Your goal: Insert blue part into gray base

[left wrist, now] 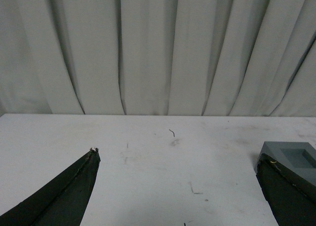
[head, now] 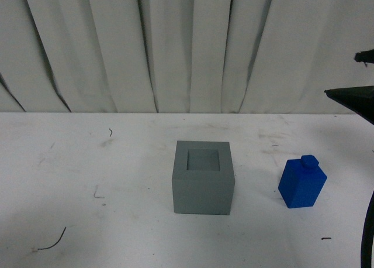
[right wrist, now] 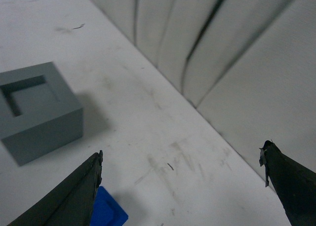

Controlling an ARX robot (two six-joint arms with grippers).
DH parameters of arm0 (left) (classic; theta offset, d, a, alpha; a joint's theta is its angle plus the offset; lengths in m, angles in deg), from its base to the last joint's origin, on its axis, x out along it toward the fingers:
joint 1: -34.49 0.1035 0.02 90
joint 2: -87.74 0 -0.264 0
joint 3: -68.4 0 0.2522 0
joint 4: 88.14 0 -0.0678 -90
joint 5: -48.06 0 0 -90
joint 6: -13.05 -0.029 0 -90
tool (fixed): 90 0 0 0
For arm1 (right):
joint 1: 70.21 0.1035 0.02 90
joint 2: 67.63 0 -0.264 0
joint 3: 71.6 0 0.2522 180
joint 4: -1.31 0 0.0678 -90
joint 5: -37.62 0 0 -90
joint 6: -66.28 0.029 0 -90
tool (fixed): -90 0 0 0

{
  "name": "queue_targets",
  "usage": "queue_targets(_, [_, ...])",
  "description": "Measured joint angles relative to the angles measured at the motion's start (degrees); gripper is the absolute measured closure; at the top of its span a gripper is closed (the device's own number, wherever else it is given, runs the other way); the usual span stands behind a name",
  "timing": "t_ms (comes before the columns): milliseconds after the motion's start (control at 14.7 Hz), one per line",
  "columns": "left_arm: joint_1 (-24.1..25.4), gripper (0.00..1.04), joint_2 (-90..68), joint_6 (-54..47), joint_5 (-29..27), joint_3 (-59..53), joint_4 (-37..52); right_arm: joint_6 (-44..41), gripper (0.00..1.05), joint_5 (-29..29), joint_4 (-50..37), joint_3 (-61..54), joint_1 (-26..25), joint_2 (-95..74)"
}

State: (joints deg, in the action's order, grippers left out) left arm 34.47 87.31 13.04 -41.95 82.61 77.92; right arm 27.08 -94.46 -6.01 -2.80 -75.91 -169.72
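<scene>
The right tool [right wrist: 182, 151] hangs wide open with nothing in it. The blue part [head: 302, 183] stands on the desk [head: 105, 162] just below one finger, and the gray base [head: 203, 180] sits apart beyond it. The left tool [left wrist: 177, 157] also gapes empty, with the base beside one finger.

A lab test bench: a scuffed white tabletop [head: 87, 162] below the right gripper [right wrist: 182, 152], closed off beyond it by a pleated pale curtain [head: 175, 45].

blue part [head: 301, 184] on table [head: 87, 162], well right of gray base [head: 203, 177]
</scene>
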Motion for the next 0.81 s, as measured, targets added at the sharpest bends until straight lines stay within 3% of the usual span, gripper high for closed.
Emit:
queue_targets(136, [0.0, 0.07, 0.0, 0.02, 0.0, 0.0, 0.0, -15.93, 0.06, -5.31, 18.1, 6.86, 0.09, -2.03])
queue_targets(272, [0.0, 0.07, 0.0, 0.02, 0.0, 0.0, 0.02, -23.74, 0.06, -5.51, 26.53, 9.84, 0.55, -4.04])
queue_targets(407, [0.0, 0.07, 0.0, 0.02, 0.0, 0.0, 0.0, -41.92, 0.06, -2.71, 45.29, 16.41, 1.81, -9.9])
queue_targets(543, [0.0, 0.07, 0.0, 0.02, 0.0, 0.0, 0.02, -53.22, 0.06, 0.52, 53.7, 22.1, 3.52, -14.58])
queue_targets(815, [0.0, 0.07, 0.0, 0.02, 0.0, 0.0, 0.0, -59.06, 0.06, 4.87, 59.43, 29.7, 5.46, -20.98])
